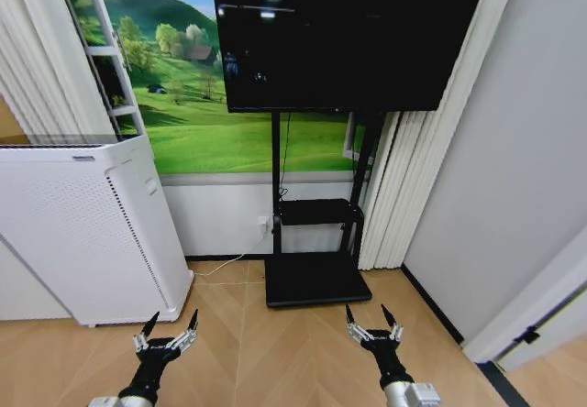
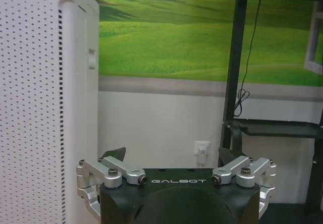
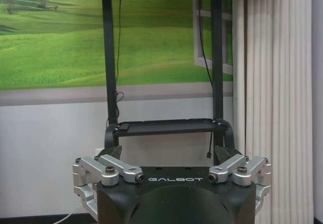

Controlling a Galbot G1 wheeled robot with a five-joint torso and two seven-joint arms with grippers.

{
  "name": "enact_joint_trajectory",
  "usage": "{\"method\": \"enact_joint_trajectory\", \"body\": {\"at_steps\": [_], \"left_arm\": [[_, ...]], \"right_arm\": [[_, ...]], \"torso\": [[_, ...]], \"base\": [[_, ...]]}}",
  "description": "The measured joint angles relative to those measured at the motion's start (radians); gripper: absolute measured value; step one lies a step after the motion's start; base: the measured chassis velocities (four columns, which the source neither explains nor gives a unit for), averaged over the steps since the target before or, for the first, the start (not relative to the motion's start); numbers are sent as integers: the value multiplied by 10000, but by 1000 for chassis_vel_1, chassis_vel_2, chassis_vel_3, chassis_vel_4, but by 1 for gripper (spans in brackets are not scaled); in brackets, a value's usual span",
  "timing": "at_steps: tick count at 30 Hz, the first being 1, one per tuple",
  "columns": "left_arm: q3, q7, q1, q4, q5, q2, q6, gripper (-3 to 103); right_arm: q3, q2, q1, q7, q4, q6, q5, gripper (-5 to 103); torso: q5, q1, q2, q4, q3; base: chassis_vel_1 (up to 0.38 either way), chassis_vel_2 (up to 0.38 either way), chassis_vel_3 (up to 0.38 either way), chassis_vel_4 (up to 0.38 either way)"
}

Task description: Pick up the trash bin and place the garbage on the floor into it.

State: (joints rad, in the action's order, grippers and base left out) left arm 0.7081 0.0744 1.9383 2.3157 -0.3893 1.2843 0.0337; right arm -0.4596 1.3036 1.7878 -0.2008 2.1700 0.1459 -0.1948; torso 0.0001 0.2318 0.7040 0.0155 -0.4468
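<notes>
The trash bin and the garbage are out of view. The floor (image 1: 275, 352) is light tan chevron parquet, bare in front of me. My left gripper (image 1: 174, 317) hovers well above it at the lower left, open and holding nothing, short of a white appliance. My right gripper (image 1: 366, 312) is held at the same height on the lower right, open and holding nothing, well back from a black stand. In the left wrist view the left gripper (image 2: 173, 156) faces the wall. In the right wrist view the right gripper (image 3: 169, 153) faces the stand's shelf.
A tall white perforated appliance (image 1: 83, 233) stands at the left. A black TV stand (image 1: 316, 279) with a flat base and a large screen (image 1: 348, 31) rises straight ahead. A white cable (image 1: 220, 268) runs along the floor. Grey wall (image 1: 514, 169) and pleated curtain (image 1: 413, 196) close the right.
</notes>
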Motion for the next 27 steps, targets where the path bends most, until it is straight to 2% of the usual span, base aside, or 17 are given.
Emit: {"method": "enact_joint_trajectory", "body": {"at_steps": [7,27], "left_arm": [[4,6,0,-1,0,-4,1,100],[0,3,0,0,-1,0,1,100]], "right_arm": [[5,3,1,1,0,0,0,100],[0,0,1,0,0,0,0,100]], "torso": [[-2,117,289,-6,-175],[-1,485,1169,-5,-687]], "base": [[179,169,-181,-181],[-3,-5,11,14]]}}
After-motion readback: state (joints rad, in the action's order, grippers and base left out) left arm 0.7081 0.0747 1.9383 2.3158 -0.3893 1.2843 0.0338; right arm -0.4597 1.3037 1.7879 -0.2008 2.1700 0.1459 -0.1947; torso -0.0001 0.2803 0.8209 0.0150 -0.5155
